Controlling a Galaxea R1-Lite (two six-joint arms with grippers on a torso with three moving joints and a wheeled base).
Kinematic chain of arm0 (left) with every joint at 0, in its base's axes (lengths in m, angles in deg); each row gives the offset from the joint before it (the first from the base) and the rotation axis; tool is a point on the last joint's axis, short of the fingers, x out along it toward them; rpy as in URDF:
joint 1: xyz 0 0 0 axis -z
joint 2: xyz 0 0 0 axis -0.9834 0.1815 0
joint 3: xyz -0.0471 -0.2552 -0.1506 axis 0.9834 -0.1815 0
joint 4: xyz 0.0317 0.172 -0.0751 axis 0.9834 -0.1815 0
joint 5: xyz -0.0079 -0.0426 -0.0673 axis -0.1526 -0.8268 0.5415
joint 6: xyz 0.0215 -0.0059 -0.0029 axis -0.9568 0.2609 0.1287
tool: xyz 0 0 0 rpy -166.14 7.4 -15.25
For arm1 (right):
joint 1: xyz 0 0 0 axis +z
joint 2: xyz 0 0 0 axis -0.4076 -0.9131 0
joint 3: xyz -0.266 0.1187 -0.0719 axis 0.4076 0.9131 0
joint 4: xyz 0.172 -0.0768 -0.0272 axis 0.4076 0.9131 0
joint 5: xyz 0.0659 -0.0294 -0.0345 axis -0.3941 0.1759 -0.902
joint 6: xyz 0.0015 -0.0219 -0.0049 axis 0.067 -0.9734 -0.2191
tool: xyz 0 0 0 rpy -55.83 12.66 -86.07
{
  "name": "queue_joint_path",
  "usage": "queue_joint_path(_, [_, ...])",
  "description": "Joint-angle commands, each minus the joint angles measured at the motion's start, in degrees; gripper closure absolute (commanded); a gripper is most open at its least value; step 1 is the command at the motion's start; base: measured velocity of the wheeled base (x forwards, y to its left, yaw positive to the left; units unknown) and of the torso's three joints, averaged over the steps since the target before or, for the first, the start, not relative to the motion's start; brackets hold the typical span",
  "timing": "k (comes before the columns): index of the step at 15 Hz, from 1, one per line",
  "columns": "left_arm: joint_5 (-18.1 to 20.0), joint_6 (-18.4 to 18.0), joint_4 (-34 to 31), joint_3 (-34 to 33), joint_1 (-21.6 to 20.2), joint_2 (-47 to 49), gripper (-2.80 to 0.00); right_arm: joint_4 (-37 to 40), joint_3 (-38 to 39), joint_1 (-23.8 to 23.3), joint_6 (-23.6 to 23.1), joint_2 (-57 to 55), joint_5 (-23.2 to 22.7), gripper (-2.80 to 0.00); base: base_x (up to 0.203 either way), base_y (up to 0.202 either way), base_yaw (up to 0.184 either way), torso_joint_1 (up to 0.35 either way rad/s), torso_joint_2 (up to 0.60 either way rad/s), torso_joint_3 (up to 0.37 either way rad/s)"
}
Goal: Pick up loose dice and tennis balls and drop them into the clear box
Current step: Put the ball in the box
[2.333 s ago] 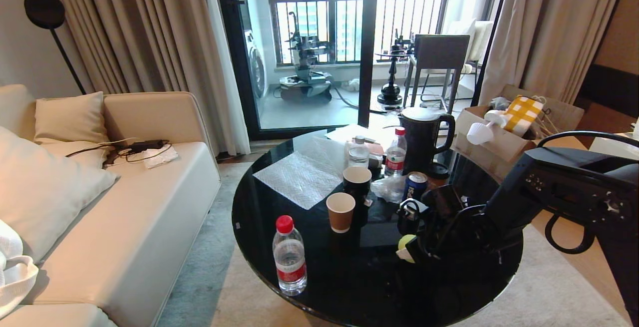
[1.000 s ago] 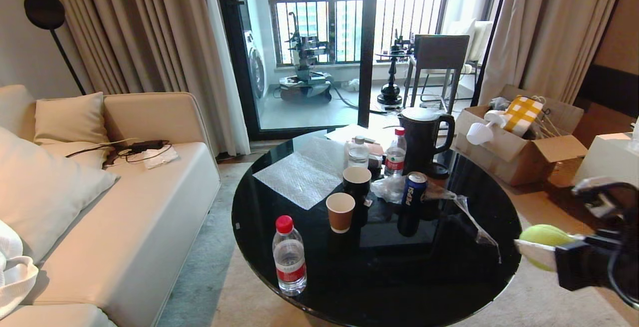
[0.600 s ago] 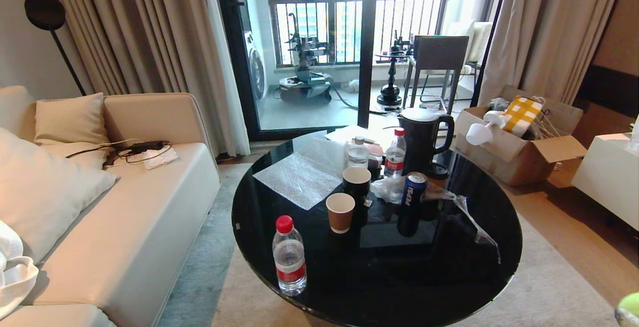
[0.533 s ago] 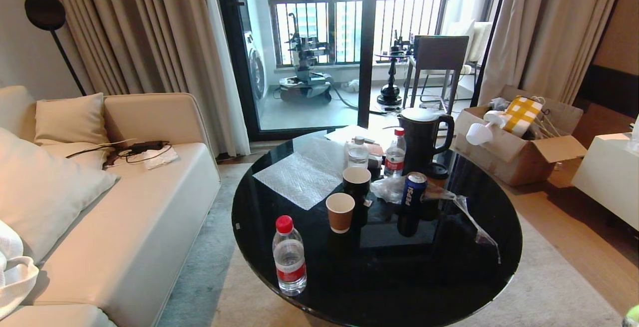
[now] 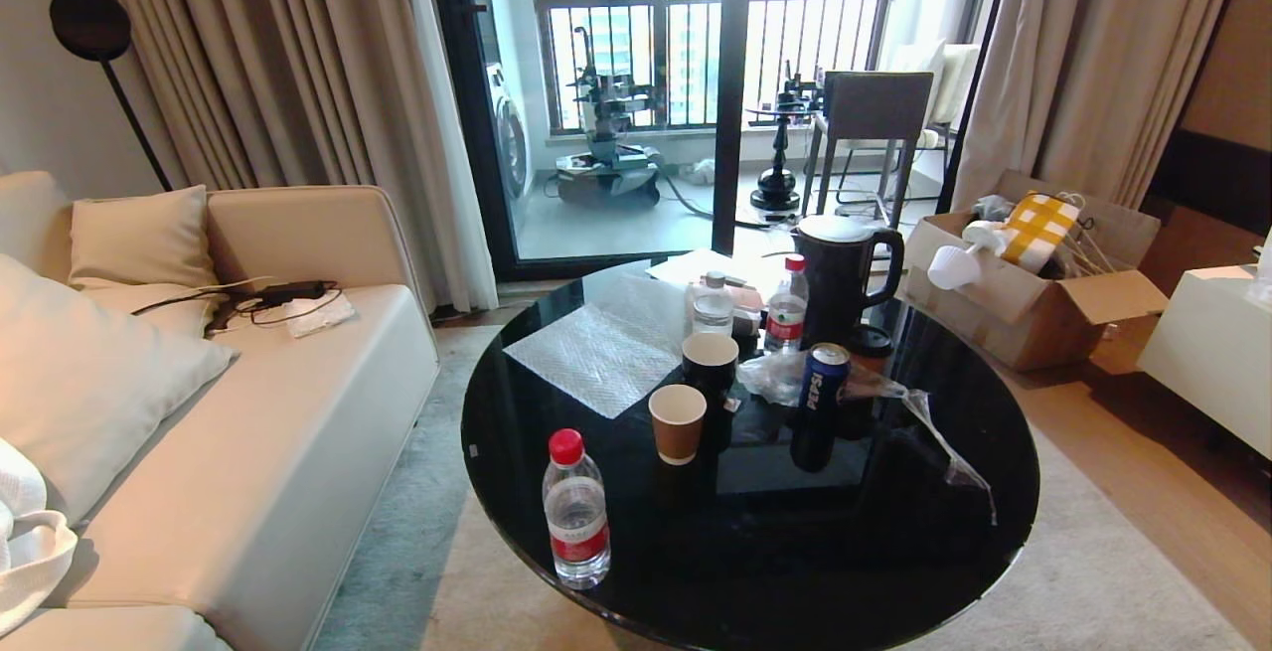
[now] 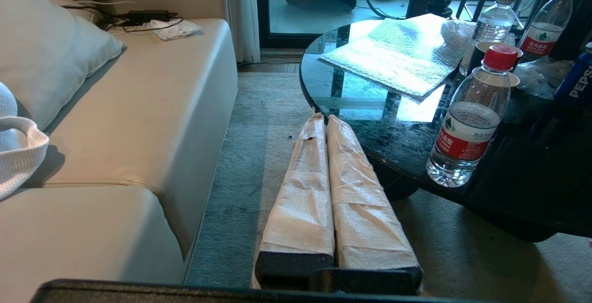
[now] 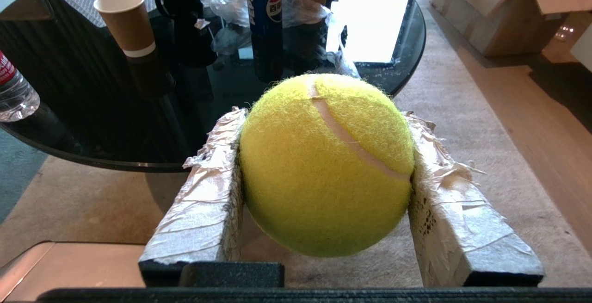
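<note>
The tennis ball point(image 7: 326, 164) sits clamped between the right gripper point(image 7: 323, 187)'s padded fingers point(image 7: 203, 196), held off the glass table point(image 7: 83, 85) for carrying; left gripper point(image 6: 327, 122) closed, empty.

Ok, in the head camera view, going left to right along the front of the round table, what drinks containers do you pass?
Red-capped water bottle → brown paper cup → blue Pepsi can.

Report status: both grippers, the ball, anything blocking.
Right gripper shut on tennis ball, held off the round table. Left gripper shut, empty, beside sofa. Clear box not in any view. Nothing blocking.
</note>
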Motion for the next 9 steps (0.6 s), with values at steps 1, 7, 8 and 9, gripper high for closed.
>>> queue_joint_path(1, [-0.02, 0.02, -0.02, 0.0, 0.0, 0.0, 0.0, 0.29, 0.27, -0.01, -0.04, 0.1, -0.05, 0.0, 0.0, 0.0, 0.0, 0.0, 0.0, 0.0])
queue_joint_path(7, [-0.02, 0.02, -0.02, 0.0, 0.0, 0.0, 0.0, 0.29, 0.27, -0.01, -0.04, 0.1, -0.05, 0.0, 0.0, 0.0, 0.0, 0.0, 0.0, 0.0])
queue_joint_path(8, [-0.02, 0.02, -0.02, 0.0, 0.0, 0.0, 0.0, 0.37, 0.27, -0.01, -0.64, 0.19, 0.12, 0.0, 0.0, 0.0, 0.0, 0.0, 0.0, 0.0])
queue_joint_path(9, [-0.02, 0.02, -0.02, 0.0, 0.0, 0.0, 0.0, 0.37, 0.27, -0.01, -0.65, 0.19, 0.13, 0.0, 0.0, 0.0, 0.0, 0.0, 0.0, 0.0])
